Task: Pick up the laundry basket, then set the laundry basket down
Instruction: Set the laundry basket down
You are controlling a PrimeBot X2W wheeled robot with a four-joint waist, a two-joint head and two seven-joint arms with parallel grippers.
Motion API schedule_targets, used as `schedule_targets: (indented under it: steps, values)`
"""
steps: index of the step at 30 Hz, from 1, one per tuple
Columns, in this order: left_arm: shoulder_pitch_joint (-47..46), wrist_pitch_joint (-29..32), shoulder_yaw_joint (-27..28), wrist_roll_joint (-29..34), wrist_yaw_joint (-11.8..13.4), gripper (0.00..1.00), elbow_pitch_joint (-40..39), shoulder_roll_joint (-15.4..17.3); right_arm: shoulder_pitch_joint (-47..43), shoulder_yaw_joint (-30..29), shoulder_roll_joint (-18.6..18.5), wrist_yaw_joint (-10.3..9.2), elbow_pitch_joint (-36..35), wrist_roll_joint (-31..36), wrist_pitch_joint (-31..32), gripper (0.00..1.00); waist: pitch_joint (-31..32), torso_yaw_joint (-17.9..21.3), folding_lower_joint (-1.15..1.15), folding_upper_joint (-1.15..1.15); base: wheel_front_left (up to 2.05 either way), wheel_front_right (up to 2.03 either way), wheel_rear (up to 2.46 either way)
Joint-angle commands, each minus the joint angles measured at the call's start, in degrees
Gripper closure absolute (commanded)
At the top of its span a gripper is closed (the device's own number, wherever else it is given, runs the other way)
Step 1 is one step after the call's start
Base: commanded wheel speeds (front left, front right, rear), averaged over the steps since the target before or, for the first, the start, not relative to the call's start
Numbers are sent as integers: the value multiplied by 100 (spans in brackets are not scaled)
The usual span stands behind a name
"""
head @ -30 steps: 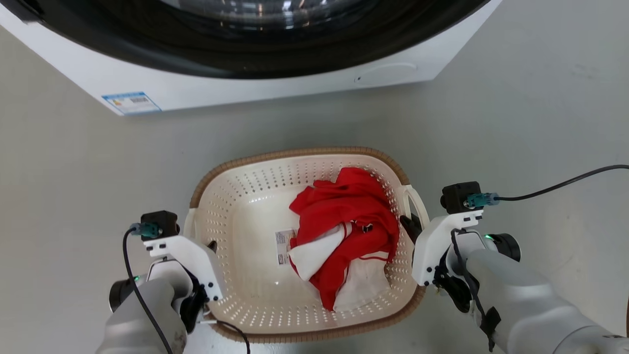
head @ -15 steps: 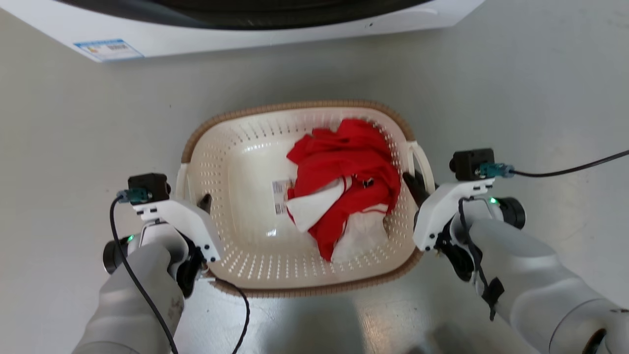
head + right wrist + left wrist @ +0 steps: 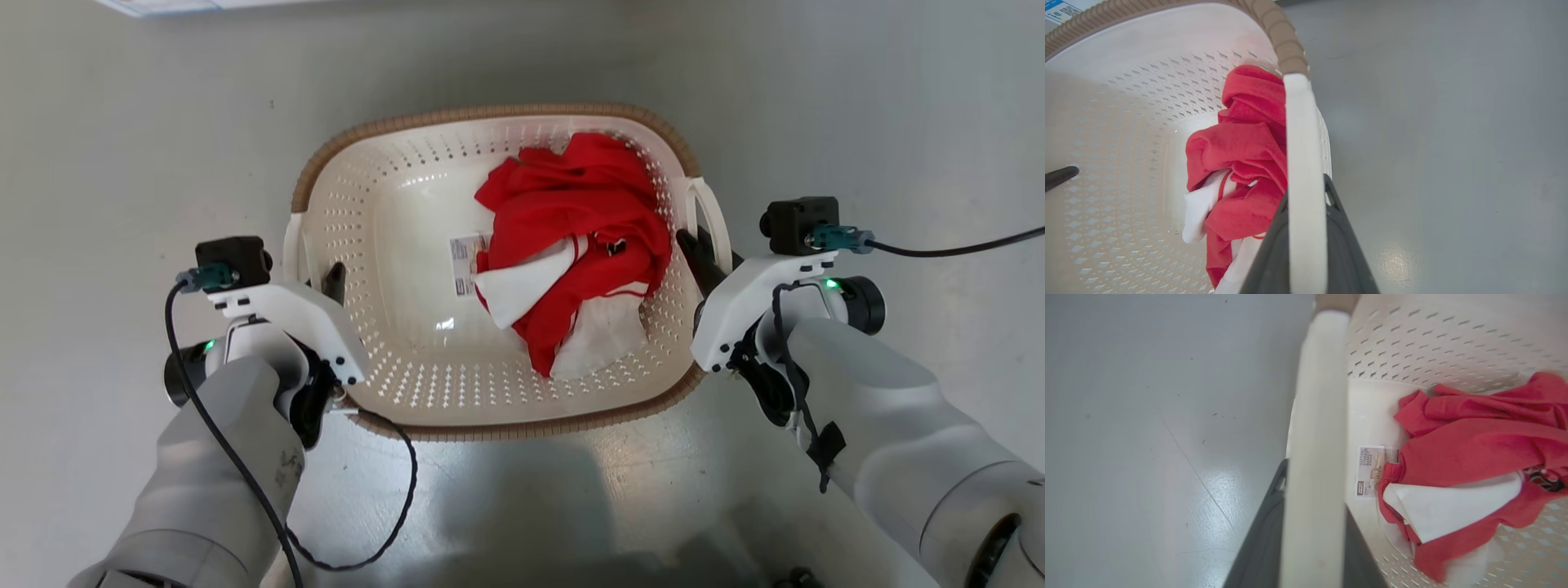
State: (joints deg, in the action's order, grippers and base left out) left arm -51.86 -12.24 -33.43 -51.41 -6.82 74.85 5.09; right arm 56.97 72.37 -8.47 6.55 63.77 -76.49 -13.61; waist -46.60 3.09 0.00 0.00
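The left hand (image 3: 322, 282) clamps the basket's (image 3: 490, 112) left handle (image 3: 1314, 416), the right hand (image 3: 700, 253) its right handle (image 3: 1302, 163). The basket is between the arms, over grey floor (image 3: 816, 98), contact unclear; red-and-white clothes (image 3: 571, 212) are heaped toward its right side.

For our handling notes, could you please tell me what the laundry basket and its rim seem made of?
The laundry basket: cream moulded plastic, it seems, slightly glossy; regular punched holes and a glint on its floor. Its rim: tan, ribbed weave pattern, matte; likely plastic imitating rattan.
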Motion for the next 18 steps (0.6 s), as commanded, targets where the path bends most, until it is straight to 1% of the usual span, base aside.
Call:
schedule_targets:
  steps: [1, 7, 18]
  values:
    - [-99, -105, 160, -89, -49, 100, -91, 46, -221, 36, 103, 94, -68, 67, -93, 100, -70, -6, 0, 0, 0, 0, 0]
    - [-183, -208, 177, -75, -52, 100, -90, 57, -152, -26, 134, 94, -27, 117, -133, 100, -235, -3, 0, 0, 0, 0, 0]
    - [-294, -269, 185, 15, -54, 100, -90, 56, -98, -308, 149, 94, -53, 330, -138, 100, -424, 13, 0, 0, 0, 0, 0]
